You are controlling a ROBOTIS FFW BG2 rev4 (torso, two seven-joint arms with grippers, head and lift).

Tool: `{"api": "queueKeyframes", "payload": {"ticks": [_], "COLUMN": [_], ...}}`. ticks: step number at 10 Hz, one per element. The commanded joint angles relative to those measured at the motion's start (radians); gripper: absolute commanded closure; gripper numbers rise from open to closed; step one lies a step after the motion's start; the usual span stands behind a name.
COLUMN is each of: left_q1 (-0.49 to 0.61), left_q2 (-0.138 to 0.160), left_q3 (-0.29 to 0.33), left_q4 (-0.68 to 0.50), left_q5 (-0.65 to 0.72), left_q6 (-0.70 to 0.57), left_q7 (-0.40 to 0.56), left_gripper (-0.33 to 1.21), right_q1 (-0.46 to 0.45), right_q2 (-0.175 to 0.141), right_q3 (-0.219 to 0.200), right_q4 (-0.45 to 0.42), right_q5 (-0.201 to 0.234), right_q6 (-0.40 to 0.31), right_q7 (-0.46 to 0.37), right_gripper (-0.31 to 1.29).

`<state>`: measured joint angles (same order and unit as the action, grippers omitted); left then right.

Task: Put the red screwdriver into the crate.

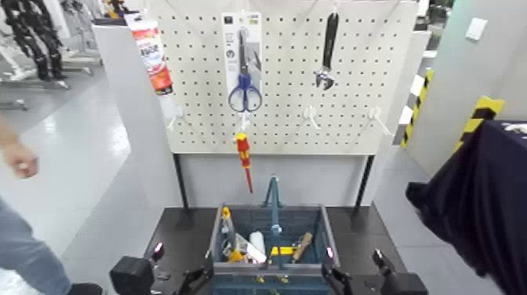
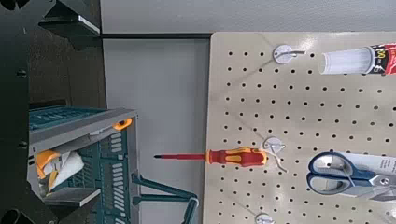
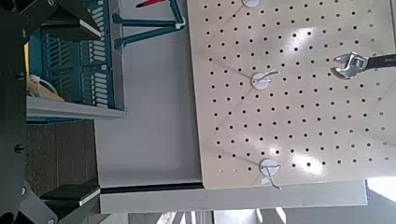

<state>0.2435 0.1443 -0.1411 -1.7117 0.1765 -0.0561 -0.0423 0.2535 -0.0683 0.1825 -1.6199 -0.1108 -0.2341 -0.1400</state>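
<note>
The red screwdriver [image 1: 244,157] hangs shaft down from a hook on the white pegboard [image 1: 282,78], just below the blue-handled scissors [image 1: 245,92]. It also shows in the left wrist view [image 2: 233,156], and its tip shows in the right wrist view [image 3: 154,4]. The blue-grey crate [image 1: 270,255] with a tall central handle [image 1: 273,196] stands on the dark table below it [image 2: 84,159] [image 3: 75,61]. My left gripper [image 1: 194,281] [image 2: 67,107] and right gripper [image 1: 336,280] [image 3: 56,107] sit low at the crate's front corners, both open and empty.
A wrench [image 1: 328,47] and a glue tube [image 1: 150,51] also hang on the board. The crate holds a yellow-handled tool [image 1: 227,231] and other items. A person's hand [image 1: 19,161] and leg are at the left. A dark cloth [image 1: 478,196] is at the right.
</note>
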Motion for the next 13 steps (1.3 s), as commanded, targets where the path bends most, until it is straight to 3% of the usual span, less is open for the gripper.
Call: {"api": "queueKeyframes", "payload": {"ticks": [1,4,7,9,13], "left_q1": [-0.003,-0.012,-0.107,-0.199,-0.296], "left_q2": [0.0,-0.002,0.0,0.023,0.041], "left_q3": [0.0,0.0,0.009,-0.008,-0.014], "left_q4": [0.0,0.007,0.07,0.139,0.216], "left_q5": [-0.003,-0.005,-0.008,0.02,0.063], "left_q6": [0.009,0.022,0.009,0.001,0.009], "left_q7": [0.001,0.001,-0.044,-0.088,-0.131], "left_gripper": [0.1,0.1,0.1,0.1,0.1], "right_q1": [0.001,0.003,0.001,0.0,-0.002], "right_q2": [-0.001,-0.001,0.001,-0.001,0.001], "right_q3": [0.002,0.005,0.012,0.017,0.018], "right_q4": [0.0,0.0,0.0,0.0,0.0], "right_q5": [0.0,0.0,-0.001,-0.007,-0.01], "right_q6": [0.006,0.01,0.022,0.029,0.029], "right_q7": [-0.007,-0.016,-0.021,-0.021,-0.021], "right_gripper": [0.14,0.14,0.14,0.14,0.14]}}
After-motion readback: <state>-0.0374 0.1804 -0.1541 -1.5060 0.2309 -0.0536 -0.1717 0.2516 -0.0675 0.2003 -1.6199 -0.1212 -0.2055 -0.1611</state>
